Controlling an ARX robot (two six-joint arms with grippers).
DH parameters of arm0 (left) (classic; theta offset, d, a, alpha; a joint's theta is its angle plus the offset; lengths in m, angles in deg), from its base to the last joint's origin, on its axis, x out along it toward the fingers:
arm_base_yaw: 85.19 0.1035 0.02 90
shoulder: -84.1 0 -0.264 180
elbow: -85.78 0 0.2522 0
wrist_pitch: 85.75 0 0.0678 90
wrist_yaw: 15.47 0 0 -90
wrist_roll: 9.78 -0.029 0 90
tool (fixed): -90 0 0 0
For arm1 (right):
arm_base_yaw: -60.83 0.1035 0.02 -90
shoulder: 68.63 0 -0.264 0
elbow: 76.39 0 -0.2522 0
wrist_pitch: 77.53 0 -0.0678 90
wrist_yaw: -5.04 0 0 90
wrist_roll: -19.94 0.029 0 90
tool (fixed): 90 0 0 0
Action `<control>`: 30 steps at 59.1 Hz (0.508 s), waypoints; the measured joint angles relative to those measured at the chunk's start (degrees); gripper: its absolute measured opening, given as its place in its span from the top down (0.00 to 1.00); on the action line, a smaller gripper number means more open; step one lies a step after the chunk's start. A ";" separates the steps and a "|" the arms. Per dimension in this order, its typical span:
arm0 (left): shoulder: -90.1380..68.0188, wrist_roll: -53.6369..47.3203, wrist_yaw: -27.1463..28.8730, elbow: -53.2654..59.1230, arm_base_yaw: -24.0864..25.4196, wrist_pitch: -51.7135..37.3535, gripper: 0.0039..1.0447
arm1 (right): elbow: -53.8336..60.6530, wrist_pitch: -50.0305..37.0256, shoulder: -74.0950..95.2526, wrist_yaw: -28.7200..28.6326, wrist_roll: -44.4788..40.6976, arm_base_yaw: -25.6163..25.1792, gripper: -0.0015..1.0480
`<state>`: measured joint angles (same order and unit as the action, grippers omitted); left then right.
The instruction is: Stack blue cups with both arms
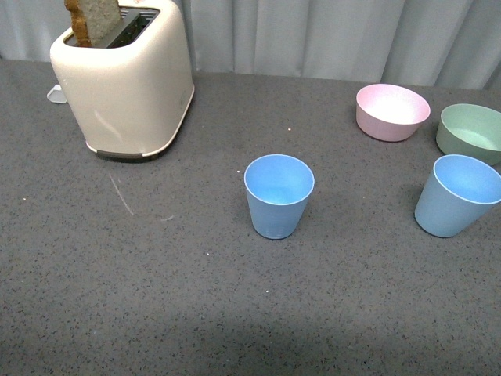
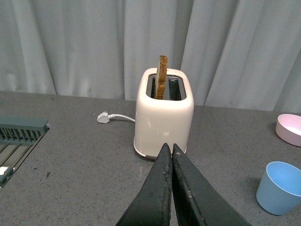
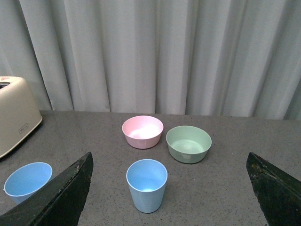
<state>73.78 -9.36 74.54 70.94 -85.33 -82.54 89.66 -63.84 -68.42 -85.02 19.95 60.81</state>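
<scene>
The first blue cup [image 1: 279, 196], light, matte, tapered and upright, stands near the middle of the counter [image 1: 156, 274]. The second blue cup [image 1: 456, 194] stands at its right edge. The left gripper [image 2: 170, 147] is pressed together, apart from both. The right gripper [image 3: 169, 155] is spread wide, with the second cup ahead between its fingers.

At centre, cup [image 1: 279, 196]; second cup [image 1: 456, 196] right, before bowls [image 1: 470, 131]; toaster [image 1: 125, 86] back-left.

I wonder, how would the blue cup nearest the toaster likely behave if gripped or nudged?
That blue cup looks like matte plastic, so probably light and easily slid. Its base is narrower than its rim, so a high push may tip it. The tapered wall might slip in a pinch.
</scene>
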 joint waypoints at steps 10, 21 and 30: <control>9.40 -0.02 -0.02 0.00 0.00 10.08 0.97 | 0.00 0.00 0.00 0.02 0.00 0.00 0.09; 10.03 0.00 -0.02 0.00 0.00 10.40 0.88 | 0.00 0.00 0.00 0.00 0.00 0.00 0.09; 10.08 0.00 -0.02 0.00 0.00 10.40 0.63 | 0.00 0.00 0.00 0.00 0.00 0.00 0.09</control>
<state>83.85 -9.36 74.52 70.94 -85.33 -72.13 89.66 -63.84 -68.42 -85.02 19.95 60.81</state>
